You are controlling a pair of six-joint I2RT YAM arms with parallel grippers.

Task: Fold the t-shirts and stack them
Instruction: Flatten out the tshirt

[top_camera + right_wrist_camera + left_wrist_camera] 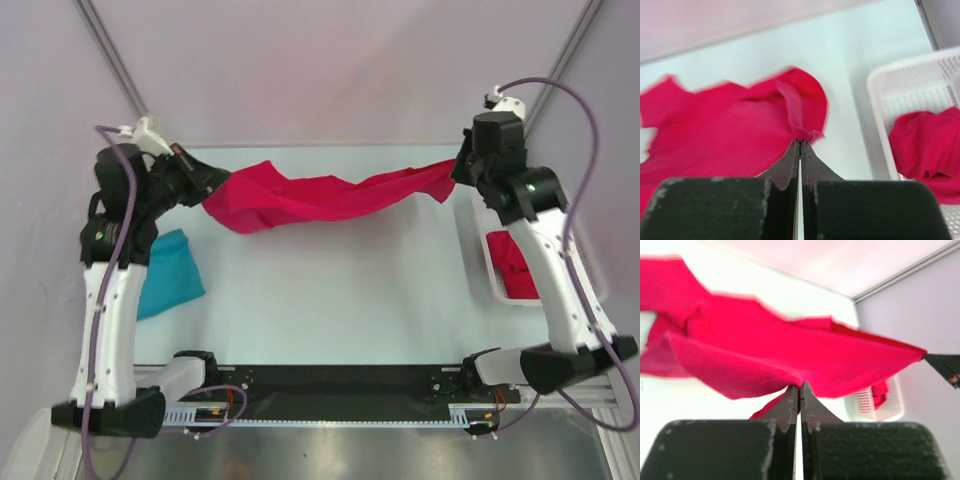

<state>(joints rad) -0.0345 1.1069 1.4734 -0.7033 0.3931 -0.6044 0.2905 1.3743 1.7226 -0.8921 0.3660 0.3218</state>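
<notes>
Above the tabletop one crimson t-shirt hangs stretched and twisted between the two arms, probably lifted by opposite ends so that it pulls open and can be laid flat for folding. At the right edge one white basket holds a second crimson t-shirt, apparently waiting its turn. One teal t-shirt lies compact at the left edge, likely the start of the stack: three shirts in all. The left gripper and the right gripper are each pinched tight on one end of the hanging shirt.

Matt cloth t-shirt, plastic basket
</notes>
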